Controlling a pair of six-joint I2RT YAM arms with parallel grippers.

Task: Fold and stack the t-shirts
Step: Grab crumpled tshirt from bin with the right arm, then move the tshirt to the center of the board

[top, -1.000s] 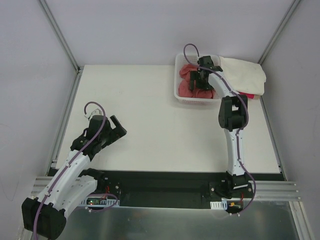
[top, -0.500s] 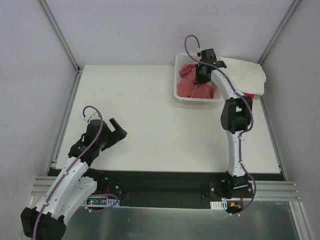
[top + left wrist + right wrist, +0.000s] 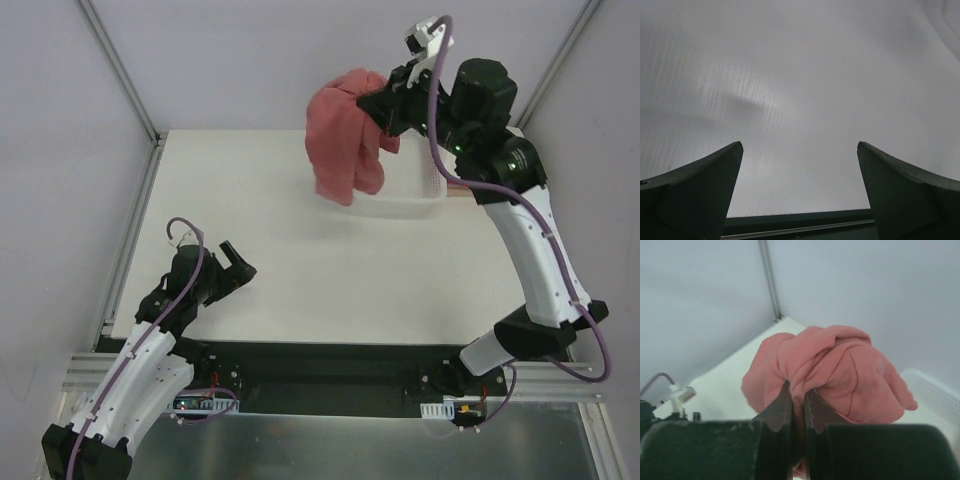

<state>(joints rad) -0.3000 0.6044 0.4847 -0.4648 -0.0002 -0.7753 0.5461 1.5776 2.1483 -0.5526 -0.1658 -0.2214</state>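
Dangling from right pincer [image 3: 797, 391]: soft, crumpled salmon t-shirt [image 3: 340, 140]

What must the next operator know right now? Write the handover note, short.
Left gripper: open, empty, low over the table, near left.
Right gripper: shut on the salmon-red t-shirt, which hangs bunched in the air near the white basket.
Other t-shirts: not visible; the right arm blocks the far right corner.
Done: one shirt out of the basket; white and red ones folded and stacked in the far right corner.
Left: lay it flat, fold it, do the rest, stack.
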